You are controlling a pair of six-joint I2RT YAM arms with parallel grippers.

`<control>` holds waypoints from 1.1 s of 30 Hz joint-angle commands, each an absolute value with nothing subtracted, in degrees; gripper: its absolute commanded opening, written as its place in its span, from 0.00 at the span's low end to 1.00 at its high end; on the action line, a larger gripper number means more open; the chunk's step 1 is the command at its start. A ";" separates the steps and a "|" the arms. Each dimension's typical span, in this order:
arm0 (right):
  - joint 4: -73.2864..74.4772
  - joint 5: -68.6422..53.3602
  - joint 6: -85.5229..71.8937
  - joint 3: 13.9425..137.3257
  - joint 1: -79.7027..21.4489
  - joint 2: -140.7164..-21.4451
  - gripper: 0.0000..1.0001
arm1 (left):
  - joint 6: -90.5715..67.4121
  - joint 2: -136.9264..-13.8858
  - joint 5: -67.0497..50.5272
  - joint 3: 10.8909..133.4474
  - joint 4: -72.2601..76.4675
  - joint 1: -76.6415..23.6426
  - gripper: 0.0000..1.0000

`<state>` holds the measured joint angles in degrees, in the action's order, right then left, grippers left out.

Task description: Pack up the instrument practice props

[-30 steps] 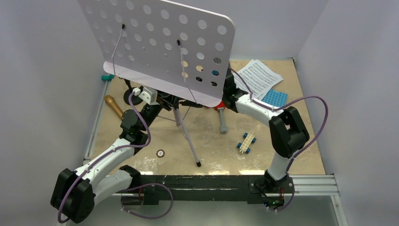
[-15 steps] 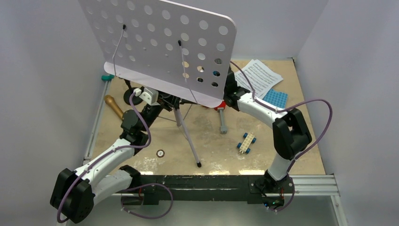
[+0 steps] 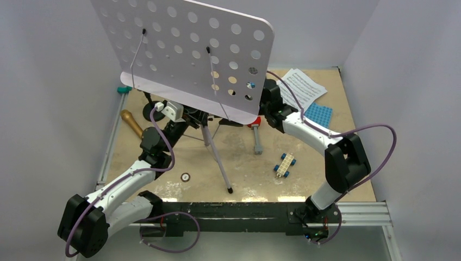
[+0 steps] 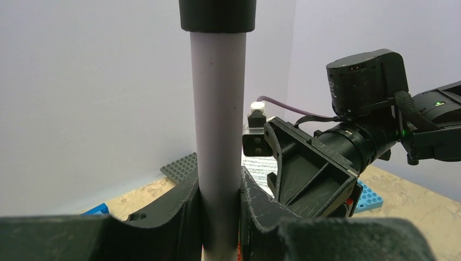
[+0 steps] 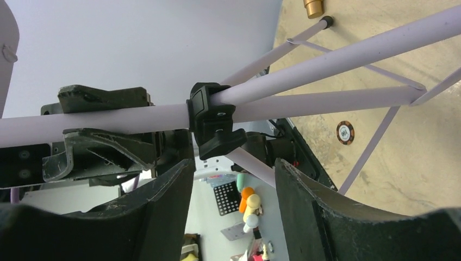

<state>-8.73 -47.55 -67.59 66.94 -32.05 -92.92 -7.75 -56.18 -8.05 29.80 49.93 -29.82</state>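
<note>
The lilac perforated music stand [image 3: 185, 54] stands upright on its tripod legs [image 3: 217, 157] at the table's left centre. My left gripper [image 4: 219, 190] is shut on its lilac pole [image 4: 219, 109], below a black collar. My right gripper [image 5: 234, 168] is open and empty. Its jaws stand just short of the black clamp [image 5: 215, 122] on the pole, from the other side. In the top view it is tucked under the desk's right edge [image 3: 265, 100]. White sheet-music pages [image 3: 301, 87] lie at the back right. The gold-brown microphone [image 3: 131, 124] and the black round-based mic stand [image 3: 152, 112] lie at the left.
A red-headed grey toy hammer [image 3: 256, 136] lies right of the tripod. A blue baseplate [image 3: 318, 114] sits by the sheets, and a small brick car [image 3: 284, 164] lies nearer. A small round disc [image 3: 185, 176] lies in front. Walls close in the back and both sides.
My right arm's elbow has swung out to the right and its wrist has shifted slightly right and to the front, out from the stand's desk edge. The left arm and the stand have not moved.
</note>
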 commanded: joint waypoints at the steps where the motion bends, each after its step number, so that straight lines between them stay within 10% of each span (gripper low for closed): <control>1: -7.19 -48.16 -68.51 70.75 -32.59 -92.66 0.61 | -8.36 -56.18 -8.34 31.01 48.21 -30.66 0.00; 22: -5.58 -49.08 -70.40 78.43 -36.41 -98.11 0.37 | -7.48 -56.42 -7.82 30.98 48.43 -31.60 0.00; 33: -0.97 -49.03 -67.52 79.27 -37.62 -98.31 0.55 | -5.91 -56.57 -7.13 31.10 47.73 -32.33 0.00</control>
